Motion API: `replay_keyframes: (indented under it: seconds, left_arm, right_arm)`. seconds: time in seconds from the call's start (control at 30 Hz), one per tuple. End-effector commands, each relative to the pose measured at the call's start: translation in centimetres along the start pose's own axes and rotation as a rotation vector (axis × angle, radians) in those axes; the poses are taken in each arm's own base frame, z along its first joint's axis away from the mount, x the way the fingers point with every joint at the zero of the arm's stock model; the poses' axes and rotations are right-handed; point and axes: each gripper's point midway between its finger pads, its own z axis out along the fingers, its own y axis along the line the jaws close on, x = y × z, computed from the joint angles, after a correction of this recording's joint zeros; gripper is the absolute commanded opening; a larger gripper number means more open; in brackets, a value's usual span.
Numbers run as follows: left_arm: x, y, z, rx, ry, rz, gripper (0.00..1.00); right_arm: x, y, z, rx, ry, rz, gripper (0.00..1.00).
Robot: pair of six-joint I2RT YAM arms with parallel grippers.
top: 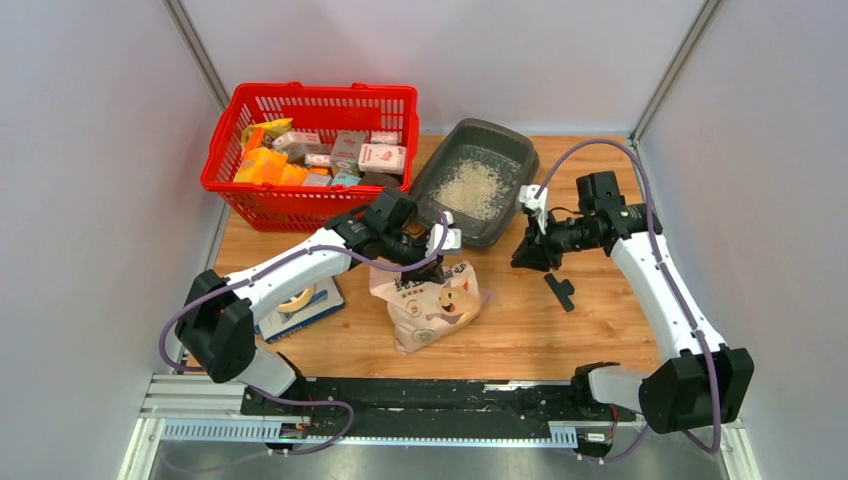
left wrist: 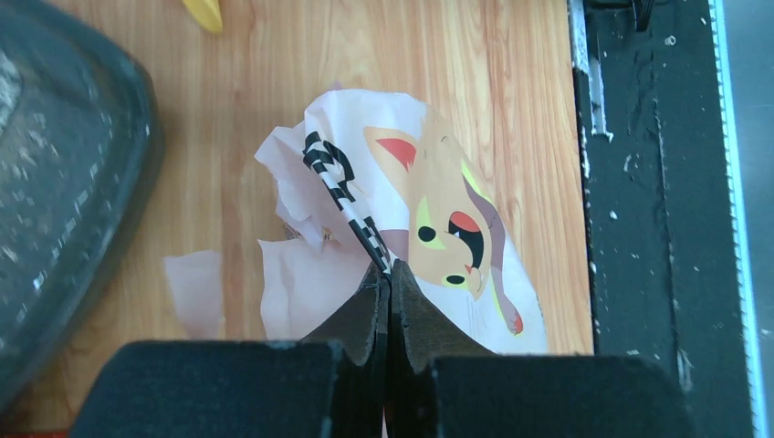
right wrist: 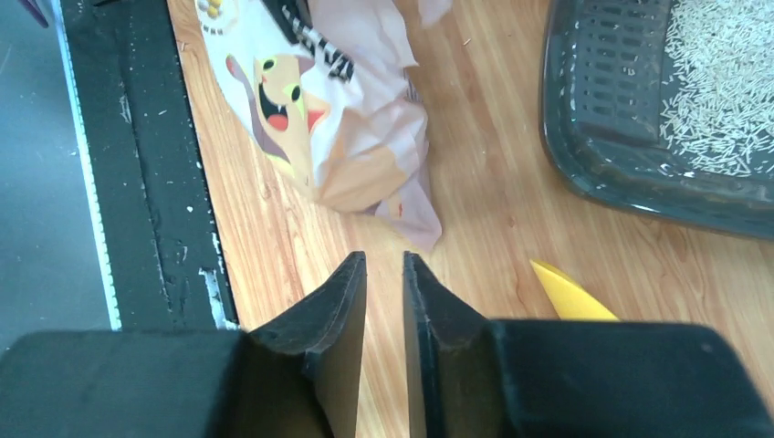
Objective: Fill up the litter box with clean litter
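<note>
The dark grey litter box [top: 428,182] sits at the back centre with pale litter [top: 470,188] spread thinly over its floor; it also shows in the right wrist view as litter box [right wrist: 602,119] and litter [right wrist: 721,82]. In front of it lies the crumpled pink cat-print bag [top: 435,305]. My left gripper [left wrist: 390,278] is shut on the bag's [left wrist: 438,210] striped top edge. My right gripper [right wrist: 384,260] hovers over bare wood just right of the bag, slightly open with nothing between its fingers.
A red basket [top: 225,150] full of packets stands at the back left. A yellow scoop [right wrist: 570,294] lies by the right gripper. A small black piece [top: 561,290] rests on the wood to the right. A box with a tape roll [top: 300,305] lies under the left arm.
</note>
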Motion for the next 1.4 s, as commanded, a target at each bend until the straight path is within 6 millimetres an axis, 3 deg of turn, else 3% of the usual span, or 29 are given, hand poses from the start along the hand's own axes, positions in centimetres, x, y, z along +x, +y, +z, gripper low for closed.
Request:
replay_keyframes:
  seconds: [0.0,0.17,0.27,0.47,0.67,0.87,1.0,1.1,1.13,1.23,1.37]
  left_arm:
    - [0.3,-1.4,-1.5,0.065,0.051,-0.078,0.00]
    - [0.6,-1.8,-1.8,0.084,0.073,-0.062,0.00]
    - [1.0,-1.8,-1.7,0.083,0.079,-0.066,0.00]
    - [0.4,-1.4,-1.9,0.045,0.051,-0.056,0.00]
    - [0.1,-1.6,-2.0,0.046,0.036,-0.046,0.00]
    - [-0.2,-1.4,-2.5,0.017,0.026,-0.029,0.00]
    - [-0.5,-0.6,-2.7,-0.020,0.010,-0.044,0.00]
    - [-0.7,0.2,-3.1,-0.050,-0.011,-0.089,0.00]
    - [-0.7,0.4,-3.3,-0.057,-0.015,-0.101,0.00]
    - [-0.4,1.0,-3.5,-0.082,-0.011,-0.104,0.00]
    - [-0.5,2.8,-3.8,-0.136,-0.028,-0.132,0.00]
  right_arm:
    - [-0.3,1.4,-1.0,-0.023,-0.004,-0.047,0.27]
    - [-2.7,1.2,-0.5,0.040,-0.077,-0.082,0.53]
    - [-3.6,1.1,0.7,0.063,-0.099,-0.150,0.61]
    - [-5.5,1.9,4.1,-0.030,-0.125,-0.239,0.66]
    - [-7.0,1.3,7.6,-0.112,-0.173,-0.258,0.67]
    - [-6.1,1.0,10.1,-0.223,-0.171,-0.210,0.66]
    - [-4.5,1.9,10.5,-0.283,-0.144,-0.156,0.55]
    - [-3.4,1.9,10.7,-0.279,-0.120,-0.141,0.40]
    - [-3.2,1.8,10.6,-0.270,-0.118,-0.143,0.29]
    - [-2.9,1.3,10.3,-0.229,-0.105,-0.128,0.11]
    - [-2.0,1.1,9.3,-0.167,-0.087,-0.128,0.01]
